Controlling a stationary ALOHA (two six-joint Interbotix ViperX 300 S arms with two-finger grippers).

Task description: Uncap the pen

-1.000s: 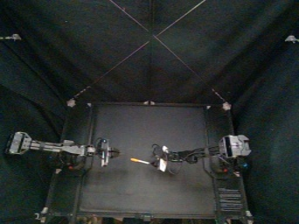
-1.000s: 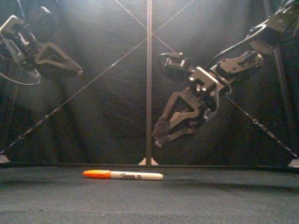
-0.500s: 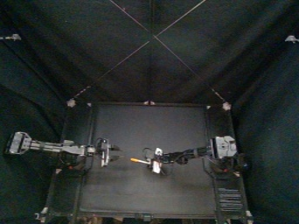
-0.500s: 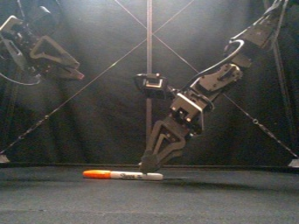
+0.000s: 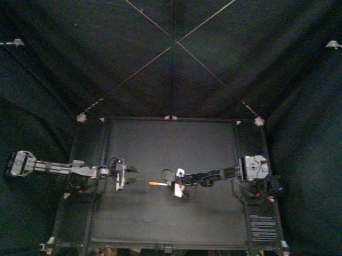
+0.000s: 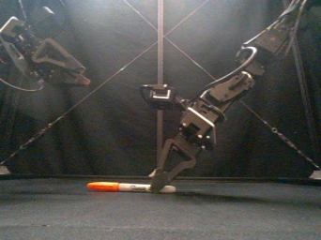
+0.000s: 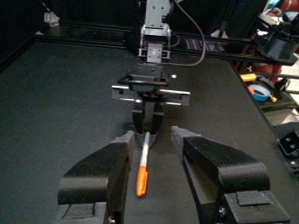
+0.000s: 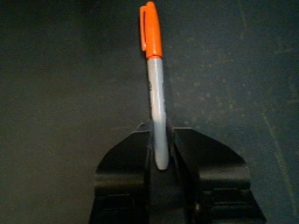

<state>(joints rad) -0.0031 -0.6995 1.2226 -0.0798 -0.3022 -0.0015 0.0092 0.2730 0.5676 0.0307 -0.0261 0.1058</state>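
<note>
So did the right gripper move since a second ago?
Yes. In the front view the right gripper has come down from well above the table to the white end of the pen, which has not shifted.

Readable text: Sharpie logo on the pen in the front view
Pen (image 6: 126,187): white barrel too small in the top view to show lettering
Right wrist view: barrel near, yet no print legible on it

Around my fingers it's just the small black table (image 5: 140,218), its matte top carrying a few faint pale marks in my right wrist view. Behind it hangs the black back curtain (image 5: 94,60), with more black curtain down both sides.
</note>
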